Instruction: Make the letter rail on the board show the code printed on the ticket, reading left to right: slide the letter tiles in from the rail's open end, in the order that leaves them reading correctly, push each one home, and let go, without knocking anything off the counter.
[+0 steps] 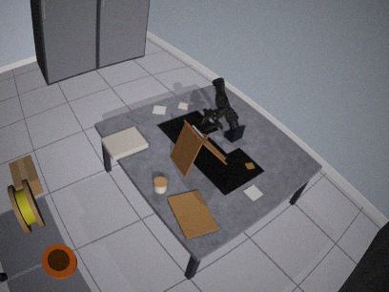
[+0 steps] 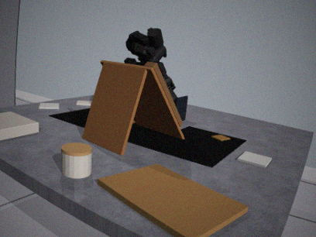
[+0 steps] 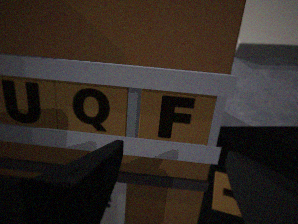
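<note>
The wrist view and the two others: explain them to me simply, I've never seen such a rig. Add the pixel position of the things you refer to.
The machine is one black arm (image 1: 220, 95) (image 2: 147, 46) ending in a two-fingered gripper (image 1: 206, 123) (image 3: 174, 153). The top view looks down on the counter (image 1: 286, 157) (image 2: 279, 133) (image 3: 265, 87); the exterior view looks across it. The wrist view looks past the fingers at tiles U (image 3: 21, 102), Q (image 3: 91, 109) and F (image 3: 176, 117) in a pale rail (image 3: 100, 66). A lidded jar (image 1: 160, 185) (image 2: 77, 163) also stands on the counter. The gripper is open, holding nothing.
</note>
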`<state>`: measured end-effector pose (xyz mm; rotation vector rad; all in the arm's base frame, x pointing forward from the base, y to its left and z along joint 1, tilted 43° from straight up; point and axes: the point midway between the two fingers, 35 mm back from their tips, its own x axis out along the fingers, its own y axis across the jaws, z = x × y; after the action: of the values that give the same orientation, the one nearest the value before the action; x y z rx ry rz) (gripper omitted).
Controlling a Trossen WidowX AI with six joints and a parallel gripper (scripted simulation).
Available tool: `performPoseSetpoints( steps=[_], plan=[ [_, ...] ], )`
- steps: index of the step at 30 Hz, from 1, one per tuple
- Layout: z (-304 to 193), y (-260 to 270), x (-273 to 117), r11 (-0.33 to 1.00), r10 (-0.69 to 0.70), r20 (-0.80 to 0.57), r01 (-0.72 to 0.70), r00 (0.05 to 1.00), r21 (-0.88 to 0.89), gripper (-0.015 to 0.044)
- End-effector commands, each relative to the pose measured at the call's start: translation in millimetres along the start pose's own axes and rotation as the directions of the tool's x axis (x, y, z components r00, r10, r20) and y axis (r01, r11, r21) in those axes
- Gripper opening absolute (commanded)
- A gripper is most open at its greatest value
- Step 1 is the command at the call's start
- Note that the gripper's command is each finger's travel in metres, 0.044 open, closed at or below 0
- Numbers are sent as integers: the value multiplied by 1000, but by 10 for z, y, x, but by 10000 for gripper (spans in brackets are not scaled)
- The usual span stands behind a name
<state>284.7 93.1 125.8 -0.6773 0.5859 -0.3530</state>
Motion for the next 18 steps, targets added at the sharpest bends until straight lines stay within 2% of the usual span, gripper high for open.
performPoseSetpoints(
  steps=[1, 15, 18],
  plan=[
    [28, -6, -17, 1000, -2, 4, 2, 1000, 7, 295],
    [56, -13, -34, 1000, -2, 4, 2, 1000, 7, 295],
    [29, -4, -26, 1000, 1, 1, -1, 1000, 0, 216]
  ],
)
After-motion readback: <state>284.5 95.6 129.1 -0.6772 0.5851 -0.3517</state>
